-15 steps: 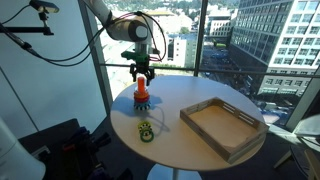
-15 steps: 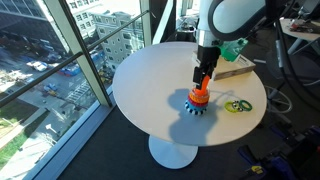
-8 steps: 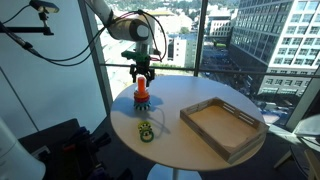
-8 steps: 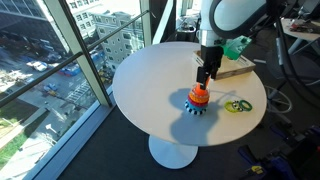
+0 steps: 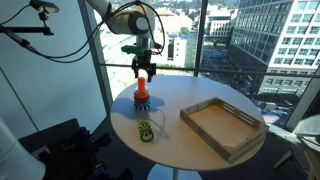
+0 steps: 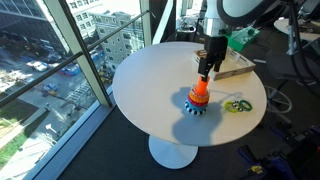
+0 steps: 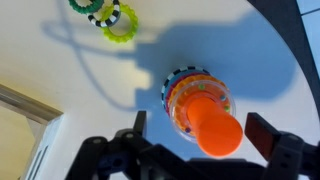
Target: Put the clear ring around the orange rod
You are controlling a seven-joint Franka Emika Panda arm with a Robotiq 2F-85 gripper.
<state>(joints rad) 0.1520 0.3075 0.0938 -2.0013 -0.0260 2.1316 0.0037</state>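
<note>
The orange rod stands upright on its dark round base on the white table, and shows in both exterior views. In the wrist view the orange rod rises through the clear ring, a translucent ring with small coloured specks that lies around it on the base. My gripper hangs just above the rod's top with jaws open and empty. It also shows in an exterior view. In the wrist view the gripper has one finger on each side of the rod, clear of it.
A dark yellow-green patterned ring lies on the table near its edge. A wooden tray sits on the far side of the round white table. Tall windows stand close by.
My gripper has risen from around the rod to just above its top, jaws open. The rod and the ring around it have stayed put.
</note>
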